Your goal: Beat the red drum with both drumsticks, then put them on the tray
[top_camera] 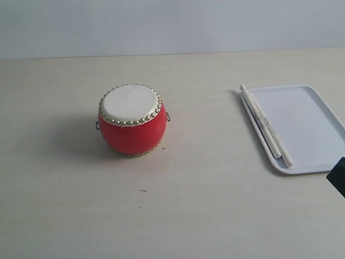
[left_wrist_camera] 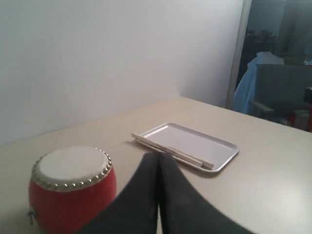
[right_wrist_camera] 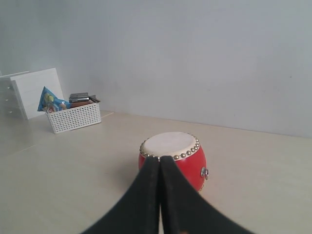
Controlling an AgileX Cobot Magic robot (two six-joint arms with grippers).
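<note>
The red drum (top_camera: 130, 121) stands upright on the table left of centre, its cream skin ringed with gold studs; it also shows as the drum (left_wrist_camera: 70, 187) and the drum (right_wrist_camera: 174, 158) in the wrist views. The white tray (top_camera: 307, 121) lies at the right, and the two drumsticks (top_camera: 265, 125) rest side by side along its left rim, also seen as drumsticks (left_wrist_camera: 170, 151) on the tray (left_wrist_camera: 204, 141). My left gripper (left_wrist_camera: 158, 157) is shut with nothing in it, away from the drum. My right gripper (right_wrist_camera: 160, 160) is shut and empty too.
A dark piece of the right arm (top_camera: 338, 175) shows at the exterior view's right edge. A white basket (right_wrist_camera: 75, 117) with packets and a white cabinet (right_wrist_camera: 29, 90) stand far off. A wall runs behind the table.
</note>
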